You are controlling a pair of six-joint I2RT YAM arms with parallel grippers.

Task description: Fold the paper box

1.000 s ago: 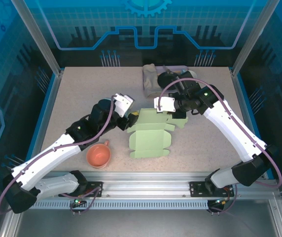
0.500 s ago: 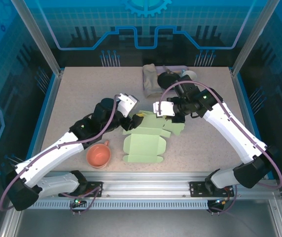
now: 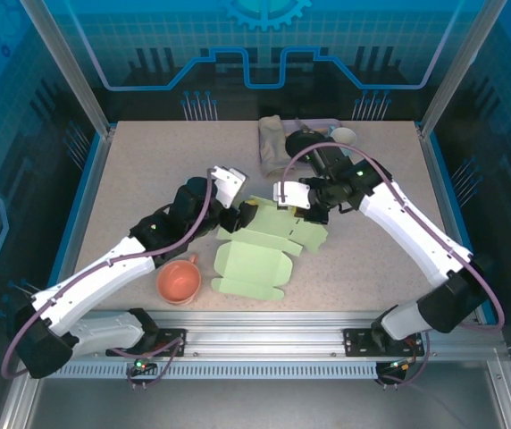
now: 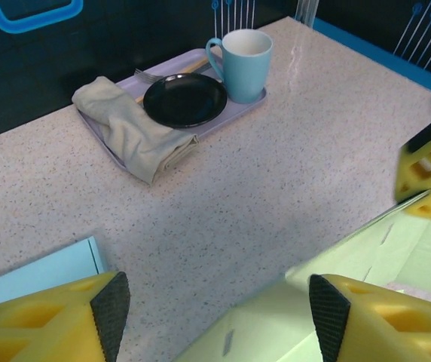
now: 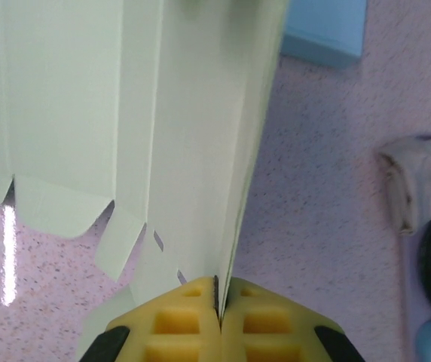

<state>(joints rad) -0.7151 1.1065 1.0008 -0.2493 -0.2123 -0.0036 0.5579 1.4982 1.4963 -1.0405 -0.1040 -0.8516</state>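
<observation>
The pale green paper box (image 3: 254, 257) lies as an unfolded sheet with flaps in the middle of the table. My right gripper (image 3: 293, 211) is at its far edge, and in the right wrist view the gripper (image 5: 218, 305) is shut on a raised edge of the paper box (image 5: 125, 113). My left gripper (image 3: 242, 213) hovers at the sheet's far left corner. In the left wrist view it (image 4: 215, 317) stands open, its black pads (image 4: 110, 313) wide apart, with the paper box (image 4: 276, 335) low between them and nothing held.
A lilac tray (image 3: 320, 125) at the back holds a folded cloth (image 3: 272, 143), a black plate (image 3: 302, 143) and a blue mug (image 4: 244, 64). An orange bowl (image 3: 179, 281) sits near the front left. A light blue flat piece (image 4: 38, 275) lies beside the left gripper.
The right gripper has pulled the paper box left and slightly toward the front, turning it a little. The left gripper has stayed open at the sheet's far left corner.
</observation>
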